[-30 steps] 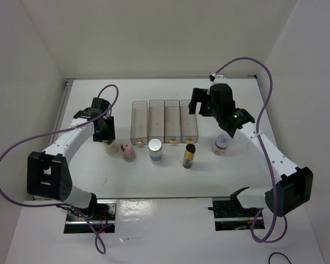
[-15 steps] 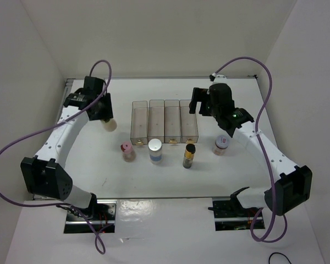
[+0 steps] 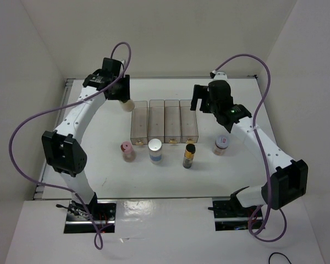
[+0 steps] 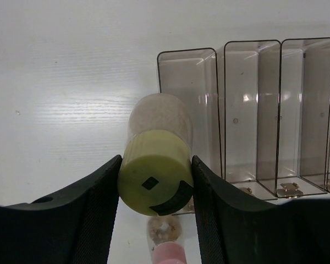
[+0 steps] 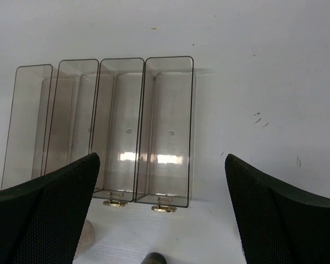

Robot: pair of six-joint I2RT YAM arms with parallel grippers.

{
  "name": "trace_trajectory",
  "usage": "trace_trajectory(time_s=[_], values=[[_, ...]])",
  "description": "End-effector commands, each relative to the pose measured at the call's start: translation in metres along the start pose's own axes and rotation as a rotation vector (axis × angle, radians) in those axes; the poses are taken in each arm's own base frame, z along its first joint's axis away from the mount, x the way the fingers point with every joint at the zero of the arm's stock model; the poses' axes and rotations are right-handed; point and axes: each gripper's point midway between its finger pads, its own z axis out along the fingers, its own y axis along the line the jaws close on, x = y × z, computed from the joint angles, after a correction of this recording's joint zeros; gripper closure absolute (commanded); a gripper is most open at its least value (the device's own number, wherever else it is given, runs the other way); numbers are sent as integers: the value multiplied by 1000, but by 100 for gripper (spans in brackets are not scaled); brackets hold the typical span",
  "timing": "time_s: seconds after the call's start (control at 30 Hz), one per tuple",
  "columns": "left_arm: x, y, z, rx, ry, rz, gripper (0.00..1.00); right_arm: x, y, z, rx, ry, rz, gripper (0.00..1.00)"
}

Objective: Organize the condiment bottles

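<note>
We are on the first placement. The left fingers [image 4: 99,212] are clenched on the cap of the yellow bottle [image 4: 155,184]. They hold it tipped over, its base pointing towards the rack [image 3: 164,122]. From above, the bottle sits at the rack's far left corner, just outside the leftmost slot and, as far as we can tell, off the bench [image 3: 99,170].

All four slots look empty. The other bottles stand in a row on the bench on the near side of the rack:
- the pink bottle [image 3: 127,150] and the white bottle [image 3: 155,149] are in front of the left half;
- the dark bottle [image 3: 189,155] is in front of the right end;
- the red-marked bottle [image 3: 221,144] is just beyond the right end.

The right fingers [image 5: 49,220] are spread wide with nothing between them, hovering over the rack's far right end.

Next, we judge, the left arm must carry the yellow bottle rightwards over the leftmost slot. It should line the bottle up with the slot's long axis, lower it between the walls and then let go. The slot looks barely wider than the bottle, so a skewed approach could catch the rim or nudge the rack.
</note>
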Motion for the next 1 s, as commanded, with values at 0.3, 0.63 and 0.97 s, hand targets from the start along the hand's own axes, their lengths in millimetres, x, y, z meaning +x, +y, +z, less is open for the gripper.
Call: trace_trajectory(time_s=[0.3, 0.63, 0.97], values=[[-18, -38, 30, 96, -22, 74, 53, -10, -12, 3, 23, -33, 16, 1], [1, -49, 53, 91, 41, 109, 53, -4, -18, 16, 39, -8, 19, 1], [24, -45, 81, 66, 103, 116, 53, 2, -21, 26, 46, 19, 9, 1]])
